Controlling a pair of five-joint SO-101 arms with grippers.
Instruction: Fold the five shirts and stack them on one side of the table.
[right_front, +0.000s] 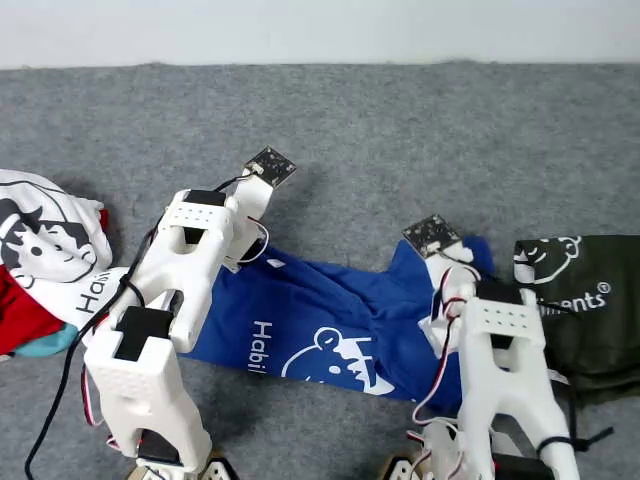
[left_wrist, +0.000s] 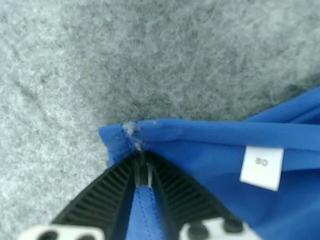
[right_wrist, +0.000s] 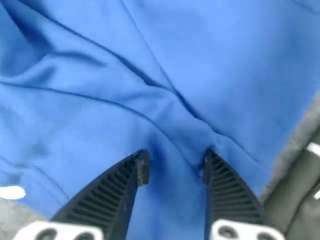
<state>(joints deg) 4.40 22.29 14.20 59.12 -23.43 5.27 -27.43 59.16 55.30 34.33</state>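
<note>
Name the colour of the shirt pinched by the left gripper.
The shirt is blue with white print; clearest in the high view.

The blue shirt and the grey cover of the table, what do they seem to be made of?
The blue shirt looks like thin, smooth fabric, perhaps synthetic: it has a faint sheen and falls in soft creases. The grey table cover looks like felt or low carpet: matte, with fuzzy matted fibres.
</note>
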